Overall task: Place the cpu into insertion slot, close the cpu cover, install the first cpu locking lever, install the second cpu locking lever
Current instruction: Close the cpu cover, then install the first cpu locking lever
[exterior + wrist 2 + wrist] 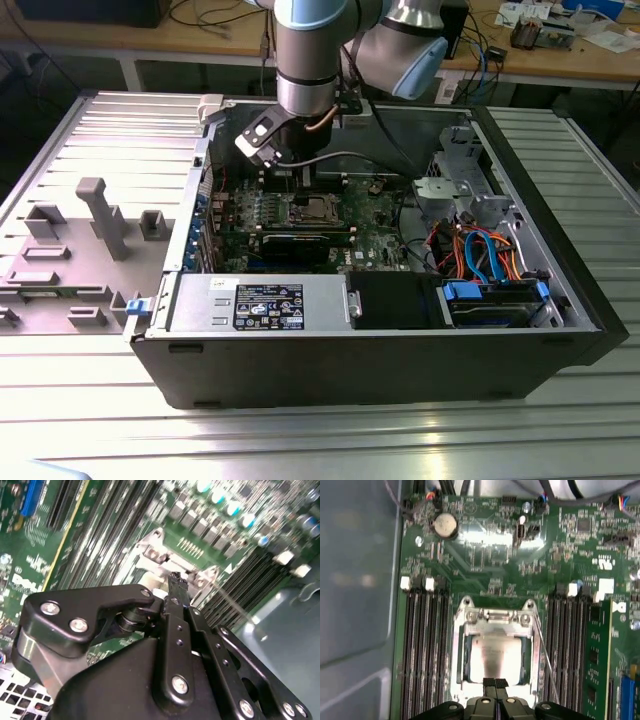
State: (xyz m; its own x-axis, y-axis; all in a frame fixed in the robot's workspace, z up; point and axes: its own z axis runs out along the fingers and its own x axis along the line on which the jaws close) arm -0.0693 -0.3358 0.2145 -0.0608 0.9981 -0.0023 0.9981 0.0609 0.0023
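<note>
The cpu (495,661) is seen lying flat in the socket (462,666) on the green board (490,555), and its dull silver top is shown through the window of the cover (495,622). The cover is laid down over it. A thin metal lever (546,655) is seen slanted along one side of the cover; whether it is hooked down cannot be told. Long black memory slots (422,645) are placed on both sides of the socket.

The gripper (495,682) is held at the edge of the cover, and its fingertips (490,682) are drawn close together, with nothing seen between them. In the second wrist view the gripper (177,580) is shown with its tip at the cover's metal frame.

In the exterior view the arm (310,60) is lowered into the open computer case (380,360), and the gripper (302,183) is found just above the socket.
</note>
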